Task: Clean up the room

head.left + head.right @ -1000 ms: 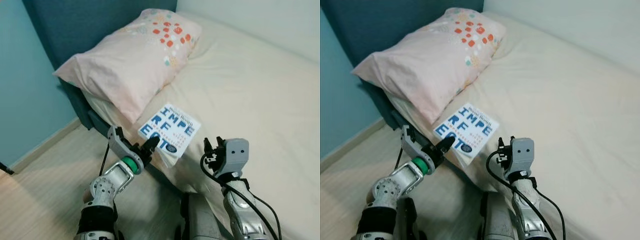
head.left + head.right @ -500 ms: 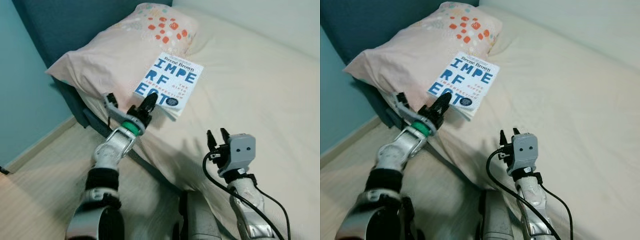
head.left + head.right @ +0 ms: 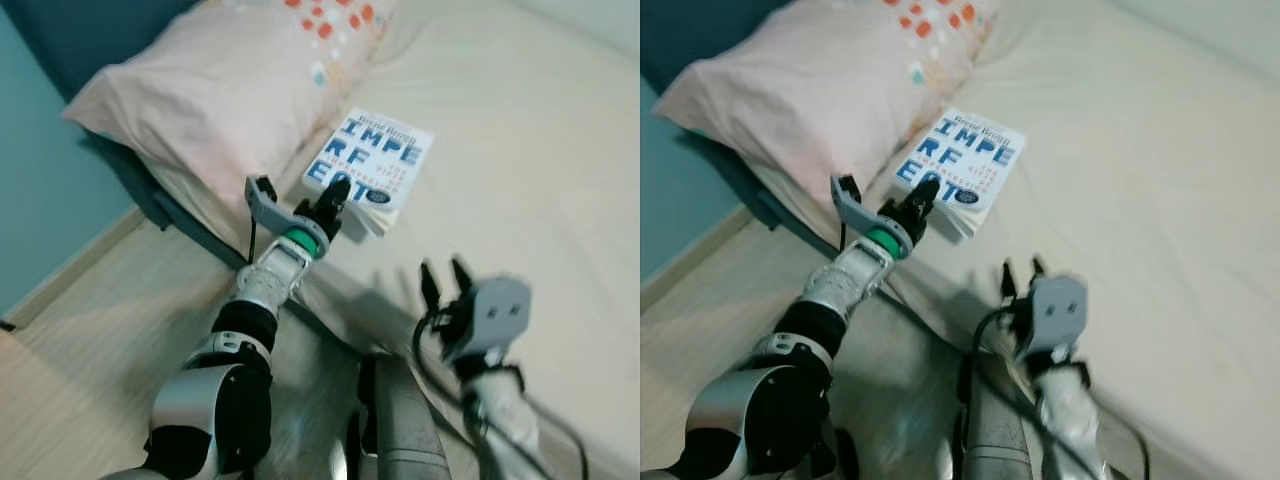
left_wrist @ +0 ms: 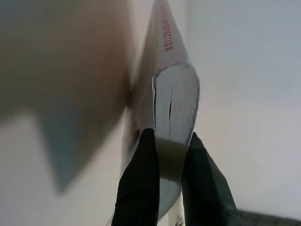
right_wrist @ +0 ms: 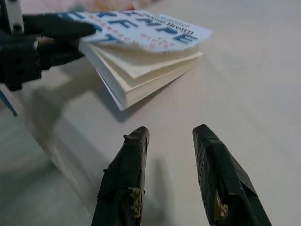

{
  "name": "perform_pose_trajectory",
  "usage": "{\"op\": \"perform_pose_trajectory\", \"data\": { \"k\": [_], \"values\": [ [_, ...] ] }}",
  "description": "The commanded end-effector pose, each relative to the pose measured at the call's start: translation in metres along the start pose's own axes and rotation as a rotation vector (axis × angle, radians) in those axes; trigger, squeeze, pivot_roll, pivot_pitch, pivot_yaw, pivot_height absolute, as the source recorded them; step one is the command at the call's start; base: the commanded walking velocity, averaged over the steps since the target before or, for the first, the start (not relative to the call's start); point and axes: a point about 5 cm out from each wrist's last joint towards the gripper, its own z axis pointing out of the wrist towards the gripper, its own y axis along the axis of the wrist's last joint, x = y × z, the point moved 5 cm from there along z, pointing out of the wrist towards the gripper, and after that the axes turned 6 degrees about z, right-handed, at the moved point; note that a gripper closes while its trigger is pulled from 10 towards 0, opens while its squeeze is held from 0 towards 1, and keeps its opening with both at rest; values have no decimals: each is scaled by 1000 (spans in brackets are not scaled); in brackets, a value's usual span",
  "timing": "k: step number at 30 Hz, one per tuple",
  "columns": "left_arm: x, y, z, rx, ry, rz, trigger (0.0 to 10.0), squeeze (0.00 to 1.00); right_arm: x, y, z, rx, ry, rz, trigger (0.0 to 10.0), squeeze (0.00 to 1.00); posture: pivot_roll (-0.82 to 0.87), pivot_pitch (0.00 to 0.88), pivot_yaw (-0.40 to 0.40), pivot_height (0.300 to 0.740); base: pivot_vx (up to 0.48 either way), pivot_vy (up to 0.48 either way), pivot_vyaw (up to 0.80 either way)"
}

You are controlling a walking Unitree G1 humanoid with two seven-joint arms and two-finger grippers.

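While my left gripper (image 3: 337, 193) pinches the near corner of the book (image 3: 372, 170), one black finger (image 4: 141, 179) lies along each side of its cut page block. The paperback sits low over the cream bed (image 3: 520, 160), just beside the pillow (image 3: 220, 85), whether touching the sheet I cannot tell. Its white cover carries large blue block letters, and the soft cover curls up a little above the fanned, off-white pages.

On the far side of the book the sheet runs wide and flat, smooth with a few shallow folds. On my left the mattress edge drops to a dark blue bed frame (image 3: 150, 200), then pale wood-grain floor (image 3: 90, 340) and a teal wall (image 3: 40, 190).

My right gripper (image 3: 446, 282) hovers above the sheet near the bed's edge, short of the book, its tapered fingers (image 5: 124, 179) spread apart with nothing between them. The pillow is plump, pale pink, dotted with orange and teal squares.
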Motion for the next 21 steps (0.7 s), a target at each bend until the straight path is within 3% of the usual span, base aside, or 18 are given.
{"op": "perform_pose_trajectory", "data": {
  "k": [1,6,7,10,11,12,14,17,21],
  "values": [
    [-23,-44,11,107,-36,6,10000,0,2,1,-6,13,-8,-1,10000,0,-280,441,25,586,0,0,0],
    [-7,-49,6,105,18,38,10000,0,5,2,-7,21,-12,8,10000,0,-293,465,27,586,0,0,0],
    [1,-53,5,125,64,127,10000,0,7,3,-9,29,-15,12,10000,0,-295,476,28,586,0,0,0],
    [4,-54,4,132,80,163,10000,0,8,4,-12,35,-17,12,10000,0,-295,476,28,586,0,0,0],
    [3,-52,5,145,81,342,10000,0,7,4,-15,45,-24,17,10000,0,-296,486,29,586,0,0,0],
    [3,-52,5,145,81,342,10000,0,7,4,-15,45,-24,17,10000,0,-296,486,29,586,0,0,0],
    [3,-39,7,105,116,453,10000,0,6,3,-17,55,-30,20,10000,0,-292,485,32,586,0,0,0],
    [4,-17,9,11,175,403,10000,0,10,3,-18,60,-30,27,10000,0,-293,480,35,586,0,0,0],
    [4,-10,9,-14,192,426,10000,0,12,3,-17,61,-28,30,10000,0,-309,470,34,586,0,0,0]
  ]
}}
